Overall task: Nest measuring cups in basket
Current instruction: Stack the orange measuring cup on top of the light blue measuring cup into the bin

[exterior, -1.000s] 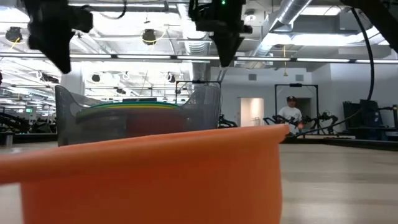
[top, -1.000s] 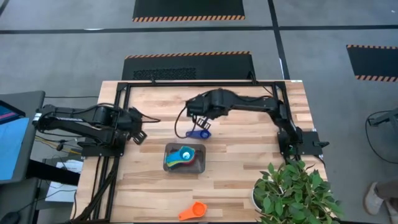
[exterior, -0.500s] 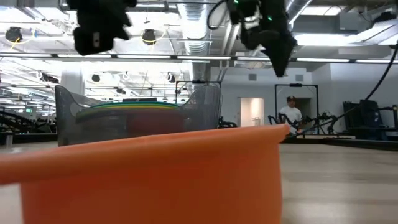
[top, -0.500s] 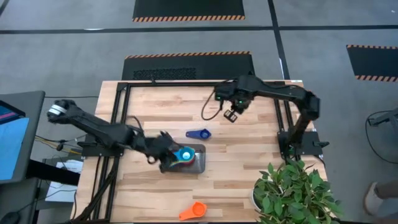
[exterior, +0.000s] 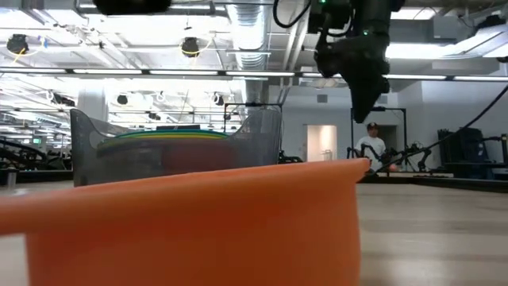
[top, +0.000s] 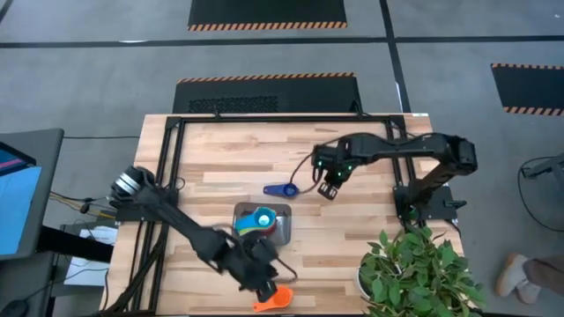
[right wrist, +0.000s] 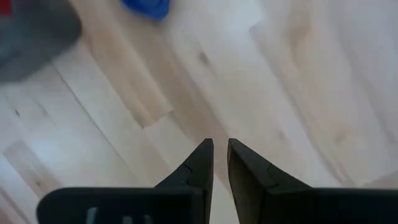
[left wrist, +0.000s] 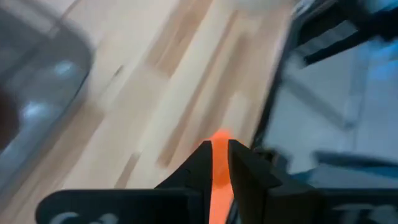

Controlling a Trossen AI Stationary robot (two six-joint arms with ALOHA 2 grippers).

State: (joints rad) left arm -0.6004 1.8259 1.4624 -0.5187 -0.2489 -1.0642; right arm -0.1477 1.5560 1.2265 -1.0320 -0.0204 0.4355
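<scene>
The orange cup (top: 278, 297) lies on the table near the front edge and fills the low view's foreground (exterior: 190, 226). My left gripper (top: 264, 283) is shut just above it, and orange shows through its finger gap (left wrist: 219, 165). The dark grey basket (top: 287, 236) at mid-table holds several nested cups, with a light blue one (top: 262, 218) on top. A dark blue cup (top: 282, 188) lies on the table beyond the basket. My right gripper (top: 330, 187) is shut, empty and pointing down to the right of the dark blue cup (right wrist: 146, 7).
A potted plant (top: 414, 273) stands at the table's near right corner. A black frame (top: 264, 119) runs along the far and side edges. Bare wood lies right of the basket. A person (exterior: 370, 147) stands far off in the room.
My left gripper has swept from the table's left side, over the basket, to the near edge above the orange cup. My right gripper has left the dark blue cup, gone toward the far right, then come back nearer, to the right of that cup. The cups have not moved.
</scene>
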